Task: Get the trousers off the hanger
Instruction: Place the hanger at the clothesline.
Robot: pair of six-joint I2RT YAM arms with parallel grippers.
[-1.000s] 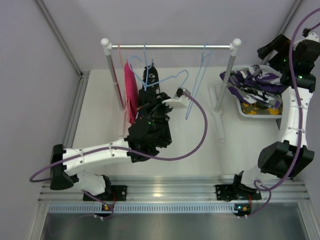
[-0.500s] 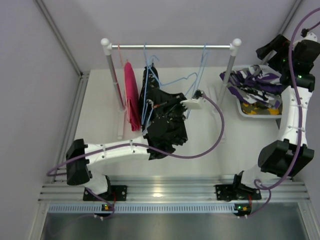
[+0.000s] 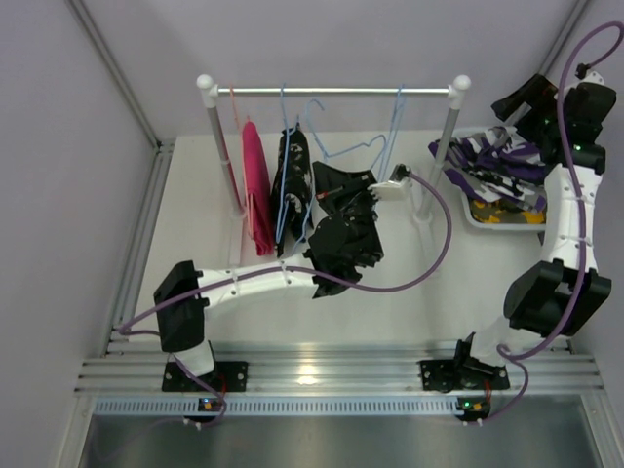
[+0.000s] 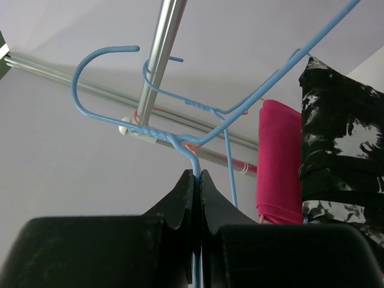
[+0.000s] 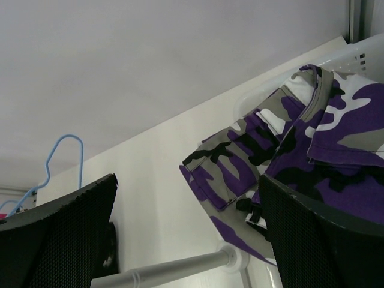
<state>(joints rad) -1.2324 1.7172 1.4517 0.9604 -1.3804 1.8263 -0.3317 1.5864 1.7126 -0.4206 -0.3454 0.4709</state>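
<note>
The hot pink trousers [image 3: 255,185] and the black trousers with white print [image 3: 292,180] hang from the rail [image 3: 331,91]; both also show in the left wrist view, pink [image 4: 279,156] and black [image 4: 342,150]. My left gripper [image 3: 331,183] is shut on the wire of an empty blue hanger [image 3: 343,151], gripped just below its hook [image 4: 197,175]. The purple camouflage trousers [image 3: 497,161] and the yellow-olive pair [image 3: 502,207] lie in the white basket [image 3: 470,216]. My right gripper [image 3: 519,102] is open and empty above the purple pair [image 5: 282,144].
The rail stands on two grey metal posts [image 3: 216,146] [image 3: 444,146]. Another bare blue hanger [image 3: 394,127] hangs near the right post. A purple cable [image 3: 429,253] loops from the left wrist. Grey walls close in on the left, back and right.
My left arm has swung right and toward the rail, carrying the empty blue hanger away from the black trousers. The right gripper has shifted slightly above the basket.
</note>
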